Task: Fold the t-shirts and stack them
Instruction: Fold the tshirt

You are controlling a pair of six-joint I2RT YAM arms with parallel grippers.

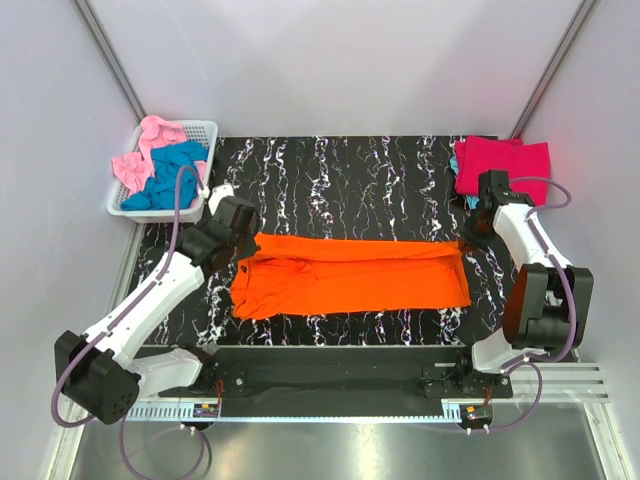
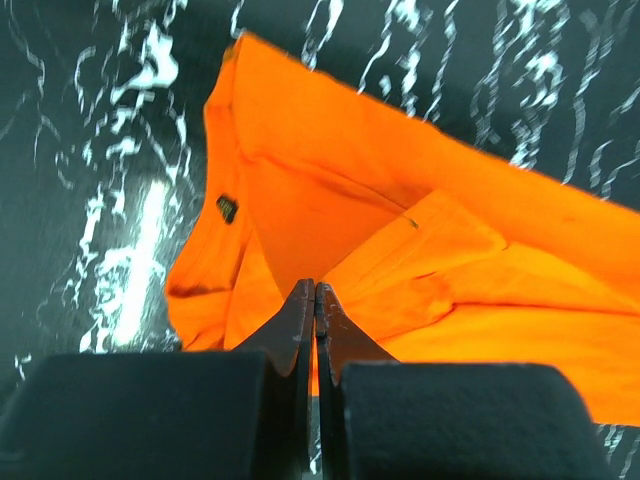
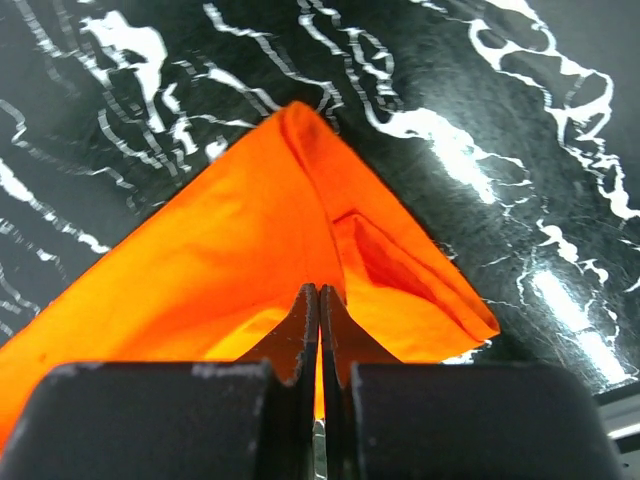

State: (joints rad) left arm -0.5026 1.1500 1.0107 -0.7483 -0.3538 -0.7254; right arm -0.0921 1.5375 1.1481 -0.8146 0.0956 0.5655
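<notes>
The orange t-shirt [image 1: 350, 275] lies in the middle of the top view, folded into a long strip on the black table [image 1: 350, 180]. The left gripper [image 2: 315, 292] is shut and empty above its left end. The right gripper [image 3: 320, 292] is shut and empty above its right end. A crimson-pink t-shirt [image 1: 505, 165] sits at the upper right. At the upper left, a white basket [image 1: 200, 127] holds a teal t-shirt [image 1: 175, 165] and a light pink t-shirt [image 1: 150, 135].

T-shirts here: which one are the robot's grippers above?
The orange t-shirt, stretched across mid-table; the left fingers and right fingers are shut and empty above its ends. The crimson t-shirt lies folded at the far right; the pink t-shirt and blue t-shirt sit bunched in the basket.
</notes>
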